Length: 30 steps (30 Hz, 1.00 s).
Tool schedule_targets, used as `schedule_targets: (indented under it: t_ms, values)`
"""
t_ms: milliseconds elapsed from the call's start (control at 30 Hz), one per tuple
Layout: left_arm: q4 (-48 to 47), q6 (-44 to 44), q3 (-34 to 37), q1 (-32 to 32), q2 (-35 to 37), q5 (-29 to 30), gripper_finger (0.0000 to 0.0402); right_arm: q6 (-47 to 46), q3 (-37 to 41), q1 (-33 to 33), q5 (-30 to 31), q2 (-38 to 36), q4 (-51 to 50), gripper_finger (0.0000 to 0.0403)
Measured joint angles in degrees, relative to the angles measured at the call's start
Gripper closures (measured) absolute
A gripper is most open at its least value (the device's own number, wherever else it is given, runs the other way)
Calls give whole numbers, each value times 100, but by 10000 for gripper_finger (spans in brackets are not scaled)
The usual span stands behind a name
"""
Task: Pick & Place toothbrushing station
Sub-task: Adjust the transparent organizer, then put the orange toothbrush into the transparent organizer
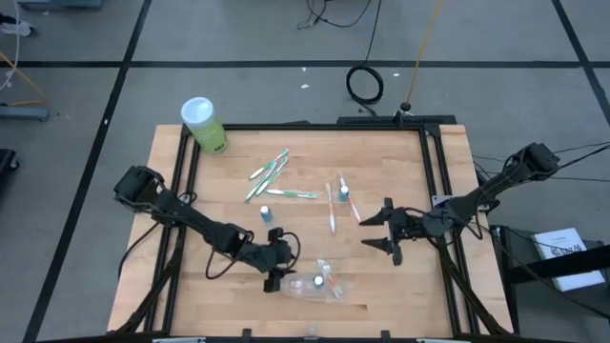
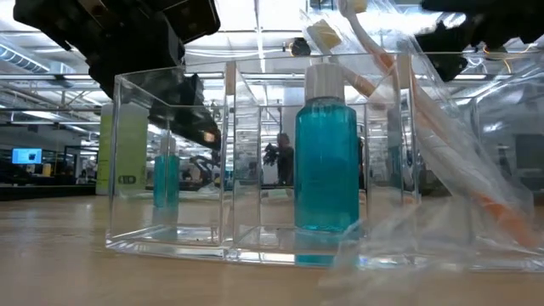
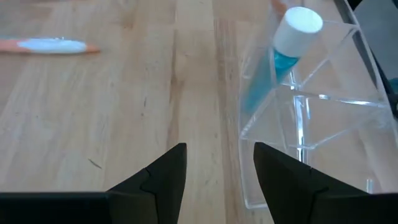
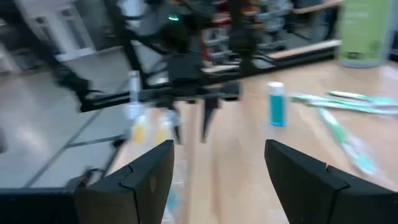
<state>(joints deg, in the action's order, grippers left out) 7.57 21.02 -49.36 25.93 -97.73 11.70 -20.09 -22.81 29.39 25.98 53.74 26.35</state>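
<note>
1. High view: the wooden desk (image 1: 381, 286) carries the toothbrushing set. Green-white toothbrushes (image 1: 270, 173) lie in a loose cluster near its far middle, and pink-white toothbrushes (image 1: 341, 200) lie just to their right.
2. A small blue tube (image 1: 267, 213) with a white cap stands alone between the green-white toothbrushes and the left arm. A green cylindrical container (image 1: 205, 125) with a white lid stands at the far left corner of the desk.
3. The left end effector (image 1: 274, 278) sits low at the near middle of the desk, just beside a clear plastic organizer (image 1: 315, 283). In the left wrist view its fingers (image 3: 163, 177) stand apart, empty, with the organizer's wall (image 3: 311, 130) next to one of them.
4. The organizer holds a blue white-capped tube (image 2: 327, 153) in one compartment. A pink-white toothbrush (image 2: 442, 144) leans tilted at its side, amid crinkly clear plastic (image 2: 476, 212).
5. The right end effector (image 1: 393, 232) hovers to the right of the pink-white toothbrushes, apart from them. Its fingers (image 4: 140, 171) are spread wide and hold nothing.
6. Low view: a person (image 2: 283, 157) stands in the room far behind the desk.
</note>
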Motion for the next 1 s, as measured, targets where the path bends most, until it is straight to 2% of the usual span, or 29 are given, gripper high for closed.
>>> schedule_targets:
  t_ms: [100,200,367,600,767,867,1000]
  values:
    - [-5,-169,0,-18,149,78,206,-388,0,-81,968,181,-623,161]
    - [-8,-393,0,-61,382,172,206,-1034,-25,-461,1245,496,-1315,161]
    - [35,-837,0,-183,750,189,206,-1949,-197,-1486,624,1191,-2063,161]
    - [91,-973,0,-423,774,194,206,-1877,-199,-2641,-236,2214,-1871,161]
    - [85,-831,2,-529,757,193,206,-1685,-199,-2832,-954,2698,-1157,161]
    - [75,-846,2,-540,756,193,206,-1623,-205,-2820,-951,2875,-798,161]
    - [114,-874,2,-540,756,190,206,-1499,-209,-2905,-836,3127,-800,167]
